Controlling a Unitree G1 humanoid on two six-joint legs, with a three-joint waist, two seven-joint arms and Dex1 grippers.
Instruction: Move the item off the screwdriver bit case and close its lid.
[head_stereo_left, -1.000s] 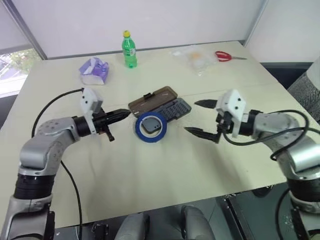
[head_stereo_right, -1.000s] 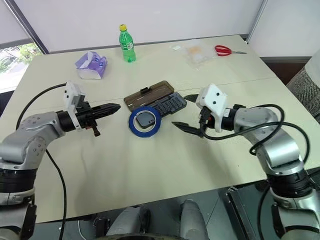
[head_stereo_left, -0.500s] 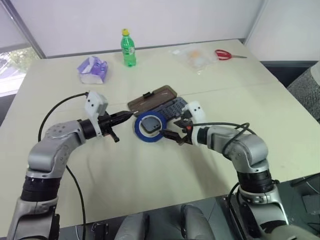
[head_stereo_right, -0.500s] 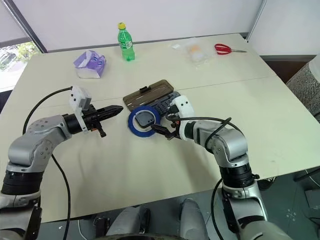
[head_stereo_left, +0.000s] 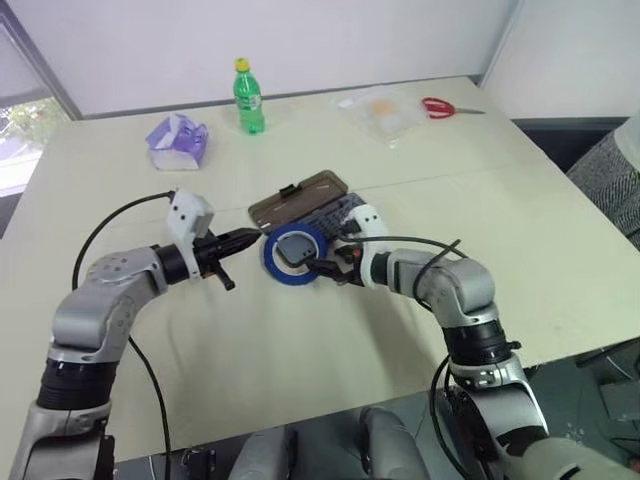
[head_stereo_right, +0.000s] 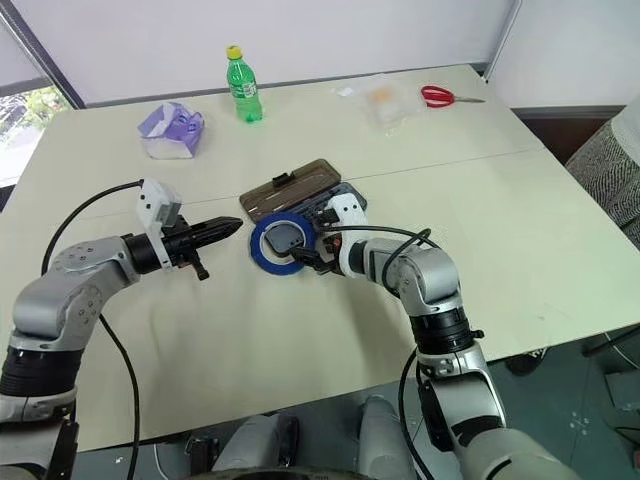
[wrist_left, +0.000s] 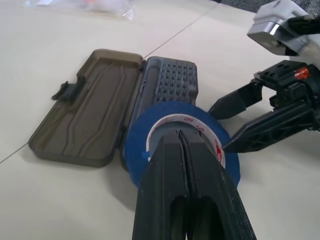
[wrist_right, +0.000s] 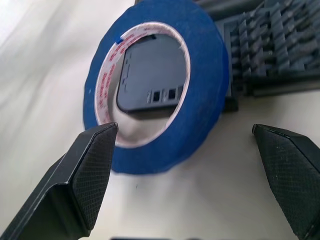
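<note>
The cream counter (head_stereo_left: 420, 300) carries everything, and near its middle the screwdriver bit case (head_stereo_left: 345, 209) lies open, its dark grey tray of bits hinged to the smoky-brown lid (head_stereo_left: 298, 195), which lies flat on the far side. The blue tape ring (head_stereo_left: 293, 254) rests half on the near end of the tray and half on the counter, tilted, its hollow centre showing grey plastic. The right gripper (wrist_right: 190, 165) sits just beside the ring with its jaws wide apart, one on either side of the ring's near rim. The left gripper (head_stereo_left: 245, 238) hovers just beside the ring's other side, jaws pressed together and empty. The ring looks light, stiff and smooth-edged, likely easy to slide; pinching across the band, one jaw inside the hole, seems the surest hold.
</note>
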